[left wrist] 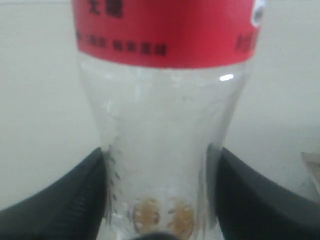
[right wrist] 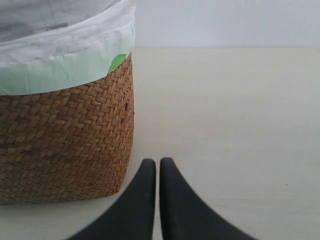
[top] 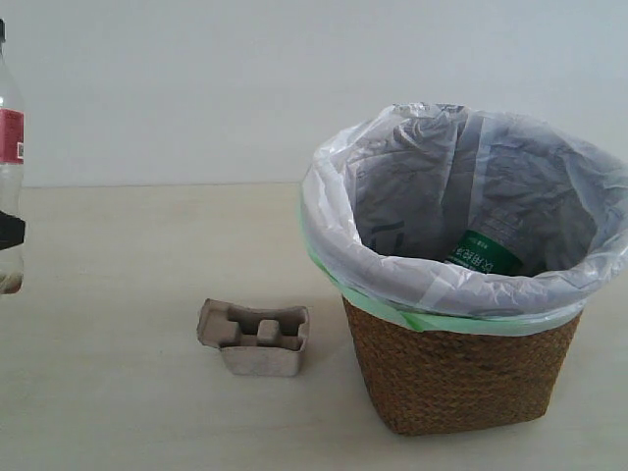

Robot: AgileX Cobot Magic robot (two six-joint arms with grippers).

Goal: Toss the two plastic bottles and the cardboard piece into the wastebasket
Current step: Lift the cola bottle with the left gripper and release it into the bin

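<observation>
The red-label bottle [top: 9,177] hangs upright at the far left edge of the exterior view, lifted off the table. My left gripper [left wrist: 159,165] is shut on its clear lower body [left wrist: 160,130], one black finger [left wrist: 75,195] on each side. The green-label bottle [top: 485,251] lies inside the wastebasket [top: 456,373], only part of its label showing. The cardboard piece [top: 255,337] rests on the table just left of the basket. My right gripper [right wrist: 158,162] is shut and empty, well above the table beside the wicker wall [right wrist: 65,145].
The white bag liner [top: 461,186] with its green edge folds over the basket rim. The beige table [top: 147,255] runs back to a pale wall.
</observation>
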